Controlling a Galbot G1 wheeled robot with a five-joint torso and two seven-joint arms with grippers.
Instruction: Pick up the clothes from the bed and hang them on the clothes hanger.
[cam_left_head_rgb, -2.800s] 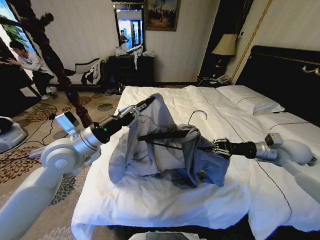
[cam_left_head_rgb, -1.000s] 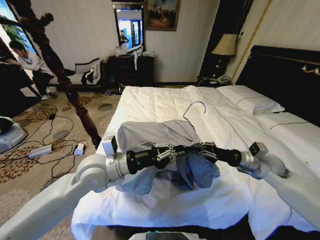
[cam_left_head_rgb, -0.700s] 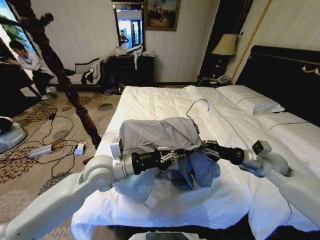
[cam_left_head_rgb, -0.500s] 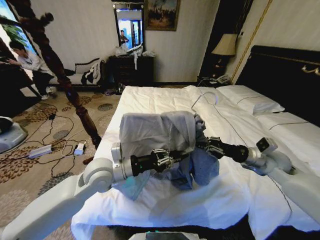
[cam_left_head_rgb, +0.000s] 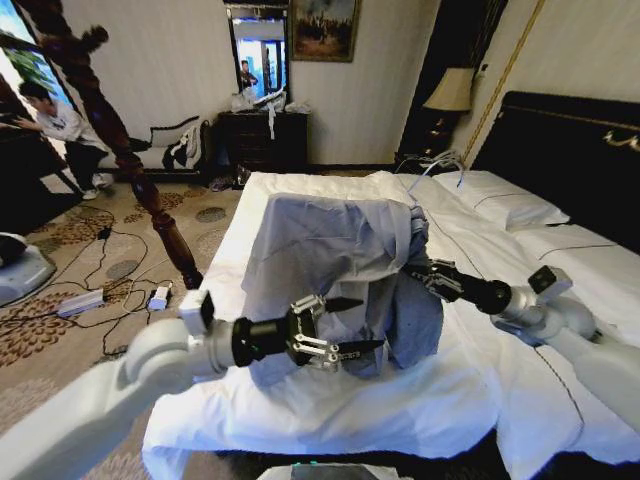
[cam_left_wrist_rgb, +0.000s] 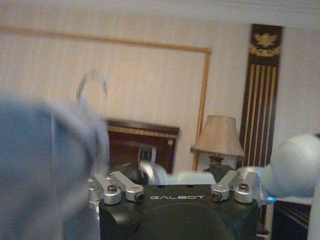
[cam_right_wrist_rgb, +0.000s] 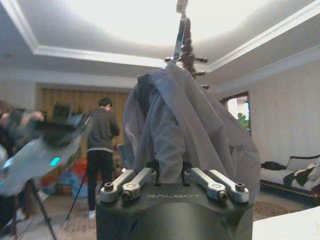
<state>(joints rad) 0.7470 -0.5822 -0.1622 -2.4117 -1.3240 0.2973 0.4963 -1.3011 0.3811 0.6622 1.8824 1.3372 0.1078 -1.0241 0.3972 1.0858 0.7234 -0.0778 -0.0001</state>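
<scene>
Shirt (cam_left_head_rgb: 335, 250) hangs from right gripper's (cam_left_head_rgb: 418, 272) seemingly clenched jaws; left gripper (cam_left_head_rgb: 345, 325) gapes below.

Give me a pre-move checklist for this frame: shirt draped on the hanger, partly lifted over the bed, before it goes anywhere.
1. Right gripper holds the load: ok; its fingers are shut on the clothes, with fabric bunched between them in the right wrist view.
2. Left gripper free of the fabric: ok; its fingers are spread open in front of the shirt, pinching nothing.
3. Shirt seated on the clothes hanger: ok at the top, where the silver hook sticks out above the collar; the shoulders are hidden, cannot tell.
4. Fabric clear of the bed: cannot tell; the left gripper hides part of the hem.
5. Dark wooden pole within reach: cannot tell.
</scene>
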